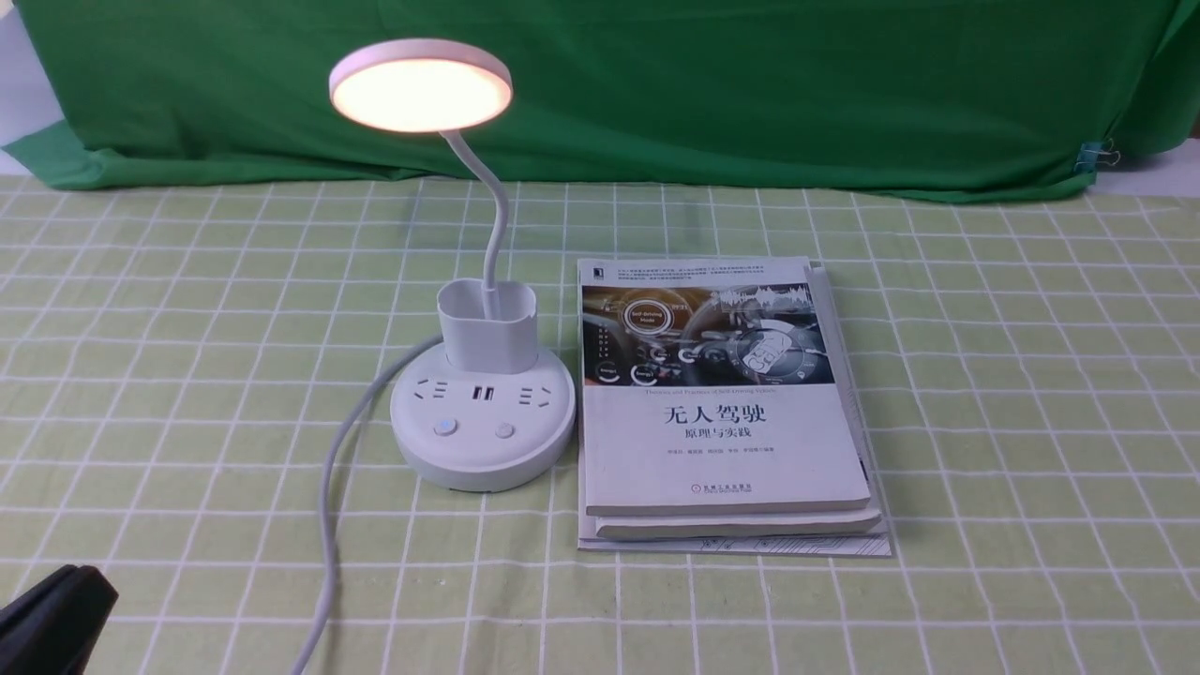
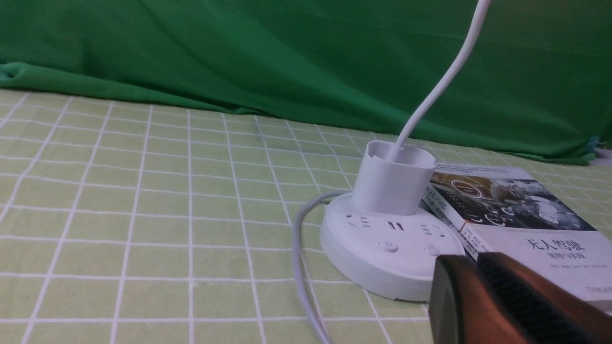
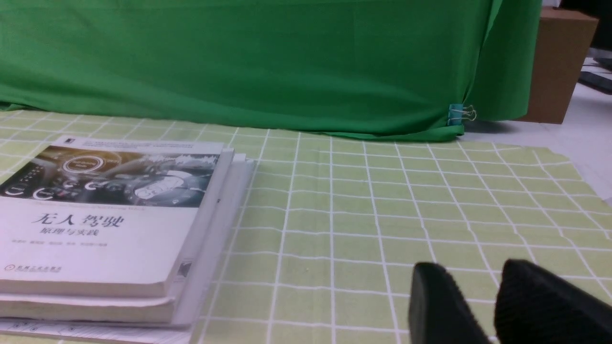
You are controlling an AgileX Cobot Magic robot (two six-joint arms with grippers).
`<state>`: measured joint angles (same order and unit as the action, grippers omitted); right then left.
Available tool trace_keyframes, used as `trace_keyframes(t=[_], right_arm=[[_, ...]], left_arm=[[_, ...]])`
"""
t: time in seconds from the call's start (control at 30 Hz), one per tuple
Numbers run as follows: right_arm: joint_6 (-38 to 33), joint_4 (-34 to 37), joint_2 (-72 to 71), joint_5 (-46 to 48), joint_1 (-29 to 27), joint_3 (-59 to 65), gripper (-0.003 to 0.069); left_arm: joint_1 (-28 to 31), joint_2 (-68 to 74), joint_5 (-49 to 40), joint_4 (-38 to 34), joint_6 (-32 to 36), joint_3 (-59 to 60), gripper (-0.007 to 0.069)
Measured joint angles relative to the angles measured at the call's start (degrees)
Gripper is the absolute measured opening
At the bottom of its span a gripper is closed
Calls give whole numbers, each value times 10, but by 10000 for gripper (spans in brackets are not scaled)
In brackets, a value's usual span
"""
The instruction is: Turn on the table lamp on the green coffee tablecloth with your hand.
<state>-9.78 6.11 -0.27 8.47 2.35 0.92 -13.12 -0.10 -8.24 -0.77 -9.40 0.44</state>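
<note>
Front view: the table lamp point(image 1: 483, 412) stands on the green coffee tablecloth point(image 1: 1012, 394), a little toward 9 o'clock of the scene's centre. Its disc head point(image 1: 420, 86) glows warm white atop the curved neck point(image 1: 494, 225). The neck rises from the cup-shaped holder point(image 1: 487, 328) at the 12 o'clock side of the round base point(image 1: 483, 450). Two buttons point(image 1: 444, 428) sit toward the base's 6 o'clock side, below the sockets. The grey cord point(image 1: 328, 506) leaves the base at 9 o'clock and runs to the 6 o'clock edge of the view. A stack of books point(image 1: 722, 441) lies just beside the base at its 3 o'clock. The dark green backdrop cloth point(image 1: 750, 84) closes the scene at 12 o'clock and carries a binder clip point(image 1: 1092, 155). Left wrist view: the left end effector point(image 2: 478, 272) has its fingers together. In the front view it shows only as a black corner at 7 o'clock, well apart from the lamp. Right wrist view: the right end effector point(image 3: 492, 306) hangs low over the cloth at 3 o'clock of the books. Its fingers point(image 3: 440, 306) stand slightly apart, and cloth shows between them.
</note>
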Motion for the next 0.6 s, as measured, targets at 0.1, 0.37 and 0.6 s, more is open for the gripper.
trace_keyframes(t=[0.1,0.37,0.6], right_arm=[[0,0,0,0,0,0,245],[0,0,0,0,0,0,245],[0,0,0,0,0,0,245]], left_arm=[[0,0,1,0,5,0,20],[0,0,3,0,25,0,20],[0,0,3,0,34,0,20]])
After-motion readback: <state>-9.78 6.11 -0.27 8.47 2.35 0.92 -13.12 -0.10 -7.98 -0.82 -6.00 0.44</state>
